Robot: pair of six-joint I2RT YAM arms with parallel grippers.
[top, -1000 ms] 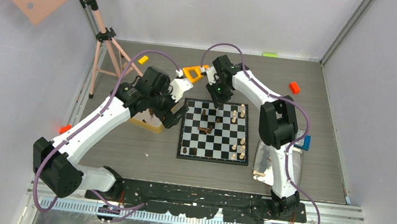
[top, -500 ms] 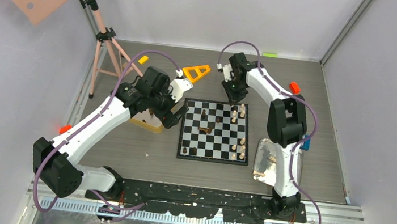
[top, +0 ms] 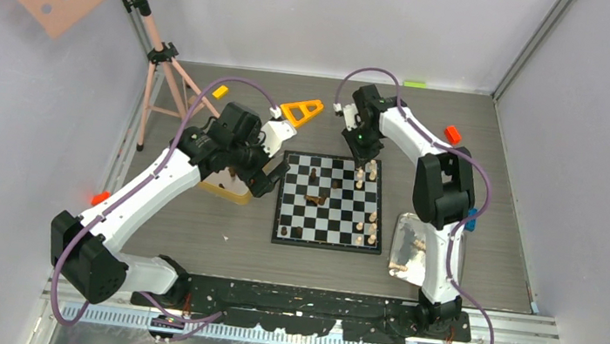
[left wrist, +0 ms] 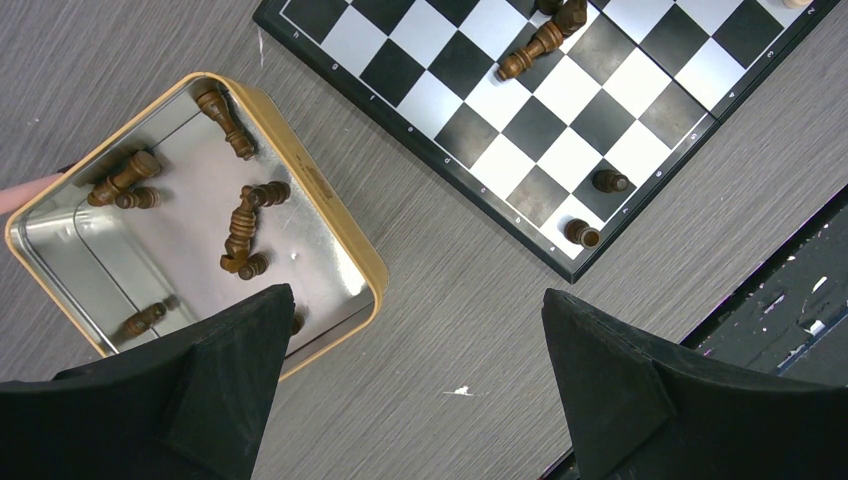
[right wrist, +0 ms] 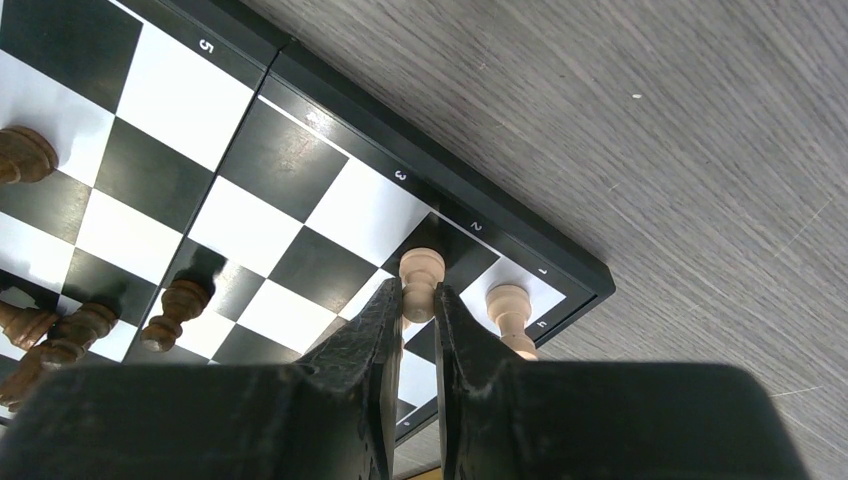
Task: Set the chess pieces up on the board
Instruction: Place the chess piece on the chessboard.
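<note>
Pale walls enclose a grey wood-grained surface [top: 189, 228]. At the far right corner of the board [top: 339, 222], the right claw [right wrist: 415, 297] is clamped on a pale pawn [right wrist: 421, 268] that stands upright over a dark square in the edge row. A second pale piece [right wrist: 508, 303] stands just beside it on the corner square. A few dark pieces [right wrist: 172, 305] stand or lie further along the board.

The left claw [left wrist: 415, 330] hangs with its jaws wide apart between the board's left edge and a gold tin [left wrist: 335, 205]. Several dark chess pieces [left wrist: 245, 215] lie in the tin. Two more dark pieces stand near the board's near left corner.

Further out sit a silver tray [top: 407, 230], an orange triangle [top: 302, 110] and a tripod [top: 157, 57].
</note>
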